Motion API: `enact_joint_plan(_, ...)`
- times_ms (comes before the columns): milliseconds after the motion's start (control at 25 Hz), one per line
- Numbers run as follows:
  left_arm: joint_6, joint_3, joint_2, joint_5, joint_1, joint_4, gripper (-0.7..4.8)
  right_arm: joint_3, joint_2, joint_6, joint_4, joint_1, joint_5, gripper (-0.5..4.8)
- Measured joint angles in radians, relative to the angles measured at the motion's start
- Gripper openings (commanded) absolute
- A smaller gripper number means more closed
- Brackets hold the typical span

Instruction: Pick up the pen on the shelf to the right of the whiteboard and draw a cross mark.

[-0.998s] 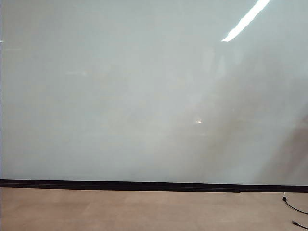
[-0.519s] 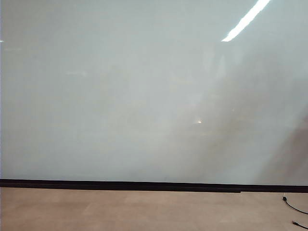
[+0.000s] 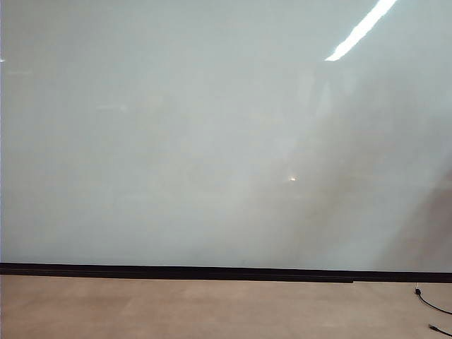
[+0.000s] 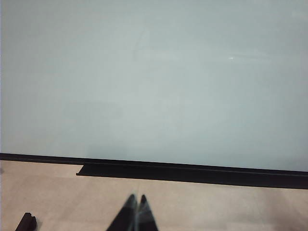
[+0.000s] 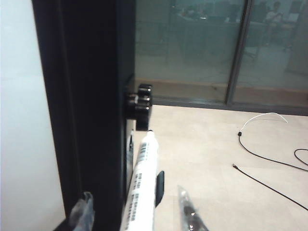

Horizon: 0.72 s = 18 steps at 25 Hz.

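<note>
The whiteboard (image 3: 212,141) fills the exterior view, pale and glossy, with a thin black strip (image 3: 176,271) along its lower edge; no gripper shows there. In the right wrist view the pen (image 5: 143,185), a slim white marker with black print, lies along the board's black side frame (image 5: 82,106). My right gripper (image 5: 134,193) straddles it, open, with a gap on each side of the pen between it and the fingers (image 5: 186,209). My left gripper (image 4: 137,198) is shut and holds nothing, hovering over the tan floor before the whiteboard (image 4: 154,86). No cross mark shows on the board.
A black clamp (image 5: 140,102) sticks out of the side frame just beyond the pen's end. Loose cables (image 5: 269,159) trail over the tan floor, one end also at the exterior view's lower right (image 3: 432,305). Glass doors (image 5: 216,48) stand behind. A small black block (image 4: 26,222) sits on the floor.
</note>
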Motion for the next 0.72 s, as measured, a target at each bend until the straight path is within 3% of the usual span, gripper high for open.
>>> enact_joint_plan(719,0.0,0.0,0.0,0.0,0.0,0.0,-0.04,0.016,0.032,0.0,-0.002,0.001,-0.014,2.11)
